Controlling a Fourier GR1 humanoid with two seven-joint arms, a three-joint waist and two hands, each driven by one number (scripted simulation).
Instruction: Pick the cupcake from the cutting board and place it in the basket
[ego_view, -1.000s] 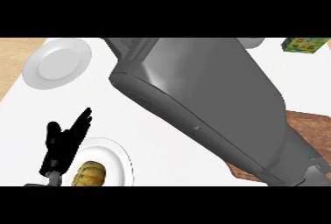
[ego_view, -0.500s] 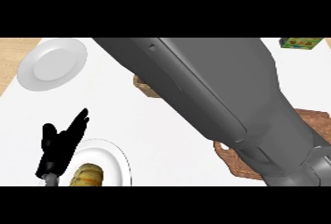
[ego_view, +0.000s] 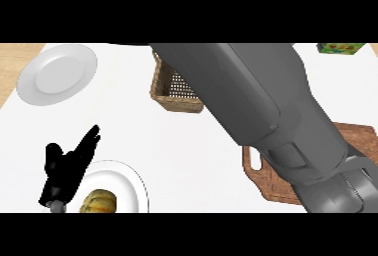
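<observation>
A woven basket (ego_view: 176, 93) stands at the upper middle of the white counter, its right part hidden by my grey right forearm (ego_view: 266, 110). That forearm crosses the view from the lower right up to the top, and its hand lies out of view. The brown cutting board (ego_view: 260, 172) shows at the right, mostly covered by the arm. No cupcake shows anywhere. My left hand (ego_view: 66, 167) rests open at the lower left, fingers up.
An empty white plate (ego_view: 57, 74) lies at the upper left. A second white plate (ego_view: 122, 185) at the lower left holds a yellow-brown food item (ego_view: 100, 201). A green box (ego_view: 339, 48) sits at the top right corner.
My right forearm has swung to the right and upward, uncovering the basket and more of the cutting board. The left hand has stayed in place.
</observation>
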